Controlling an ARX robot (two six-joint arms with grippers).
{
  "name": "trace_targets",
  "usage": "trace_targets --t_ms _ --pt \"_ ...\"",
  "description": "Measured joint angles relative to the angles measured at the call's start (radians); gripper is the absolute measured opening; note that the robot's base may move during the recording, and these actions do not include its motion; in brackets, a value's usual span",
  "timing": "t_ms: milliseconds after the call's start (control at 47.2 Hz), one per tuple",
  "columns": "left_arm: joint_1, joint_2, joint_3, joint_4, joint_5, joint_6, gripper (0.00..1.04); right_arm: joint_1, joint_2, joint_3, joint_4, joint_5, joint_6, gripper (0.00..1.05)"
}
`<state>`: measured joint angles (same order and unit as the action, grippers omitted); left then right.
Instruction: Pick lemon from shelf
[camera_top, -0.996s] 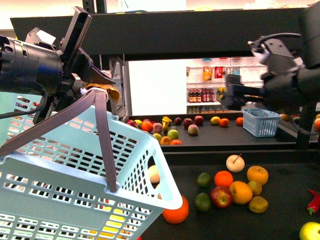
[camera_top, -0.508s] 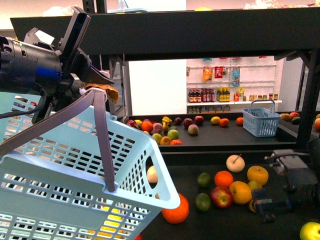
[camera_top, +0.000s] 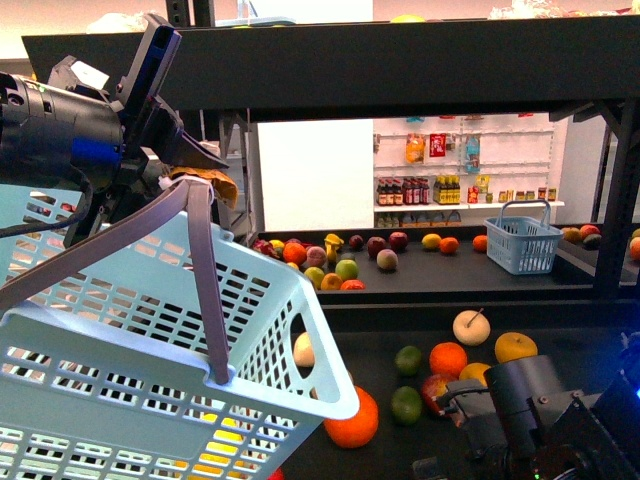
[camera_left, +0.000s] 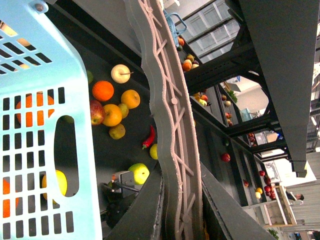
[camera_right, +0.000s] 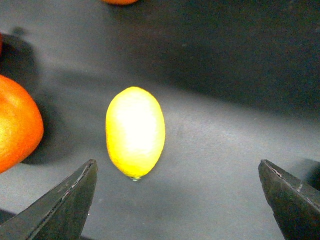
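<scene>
Lemon (camera_right: 135, 131) on shelf (camera_right: 227, 125), outside pale-blue basket (camera_top: 150, 330)

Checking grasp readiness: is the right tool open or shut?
Open. The right tool shows dark fingertips wide apart; the bright-yellow oval lemon lies untouched.

Black left arm (camera_top: 50, 140), blue band (camera_top: 95, 152), cable (camera_top: 40, 228), dark wedge-fingered right tool (camera_right: 176, 167)

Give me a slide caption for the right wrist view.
Open right gripper poised above the lemon lying on the dark shelf.
</scene>
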<state>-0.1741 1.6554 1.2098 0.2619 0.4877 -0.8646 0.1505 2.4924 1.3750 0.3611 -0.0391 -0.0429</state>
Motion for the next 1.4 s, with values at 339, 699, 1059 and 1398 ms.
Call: trace_targets --t_ms 339,699,1059,1398 --pt "0.000 0.000 0.000 0.000 -0.001 0.000 0.13 0.045 0.112 0.105 -0.024 0.040 -0.006 0.97" --pt "0.000 0.000 0.000 0.000 0.000 0.000 0.13 0.080 0.200 0.206 -0.082 0.069 -0.005 0.97" --pt "0.000 0.000 0.000 0.000 0.000 0.000 0.13 0.095 0.248 0.283 -0.129 0.077 -0.001 0.97" --pt "0.000 0.000 0.000 0.000 0.000 0.000 0.13 0.106 0.298 0.342 -0.167 0.095 0.002 0.97"
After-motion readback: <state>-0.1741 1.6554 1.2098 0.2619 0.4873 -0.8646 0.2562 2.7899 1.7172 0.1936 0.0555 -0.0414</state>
